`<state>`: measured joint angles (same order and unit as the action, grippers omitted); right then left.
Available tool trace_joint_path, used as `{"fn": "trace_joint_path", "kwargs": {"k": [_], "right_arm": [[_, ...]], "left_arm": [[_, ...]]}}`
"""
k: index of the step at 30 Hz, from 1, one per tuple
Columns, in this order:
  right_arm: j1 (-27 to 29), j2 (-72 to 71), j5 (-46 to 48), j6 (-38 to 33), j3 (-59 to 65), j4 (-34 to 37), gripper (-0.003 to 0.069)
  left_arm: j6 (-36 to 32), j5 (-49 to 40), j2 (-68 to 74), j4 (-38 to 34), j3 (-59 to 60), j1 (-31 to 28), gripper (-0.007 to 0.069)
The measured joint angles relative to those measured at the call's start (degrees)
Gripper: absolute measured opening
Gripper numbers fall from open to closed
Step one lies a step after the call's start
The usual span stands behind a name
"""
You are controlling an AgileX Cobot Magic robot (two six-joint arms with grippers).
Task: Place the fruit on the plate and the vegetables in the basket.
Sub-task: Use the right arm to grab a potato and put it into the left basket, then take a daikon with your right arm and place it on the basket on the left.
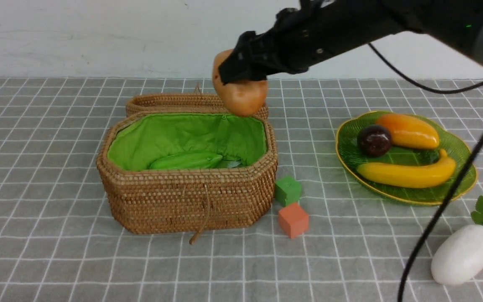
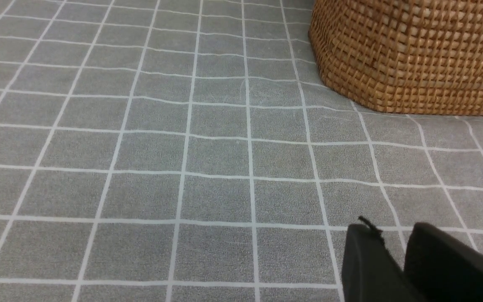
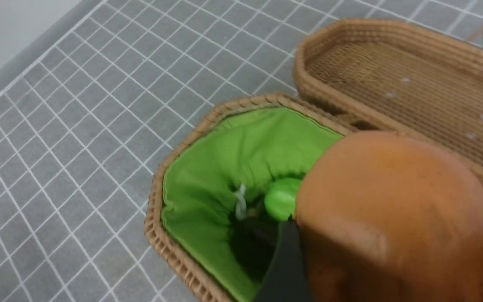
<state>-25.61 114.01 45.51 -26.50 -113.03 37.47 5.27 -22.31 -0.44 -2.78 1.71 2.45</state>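
Glossy brown potato (image 1: pixel 241 97) over wicker basket (image 1: pixel 187 197)

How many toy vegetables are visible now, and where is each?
3: a potato held above the basket, a green gourd inside it, a white radish on the tablecloth. More may lie hidden in the basket.

Front view faced forward across the table; both wrist views looked down closely, all sharing the basket (image 1: pixel 187 197).
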Motion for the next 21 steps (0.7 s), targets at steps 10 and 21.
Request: {"fn": "trace_joint_path", "kwargs": {"k": [10,21], "right_arm": [[-1.2,4.5,0.3,0.1,-3.9,-0.9,0.0673],[2.8,-3.6,9.8,12.3,-0.2,-10.5,0.0612]], "left_arm": [[0.0,0.0,0.0,0.0,0.0,0.0,0.0144],[0.0,0.0,0.0,0.0,0.0,0.0,0.0144]]}}
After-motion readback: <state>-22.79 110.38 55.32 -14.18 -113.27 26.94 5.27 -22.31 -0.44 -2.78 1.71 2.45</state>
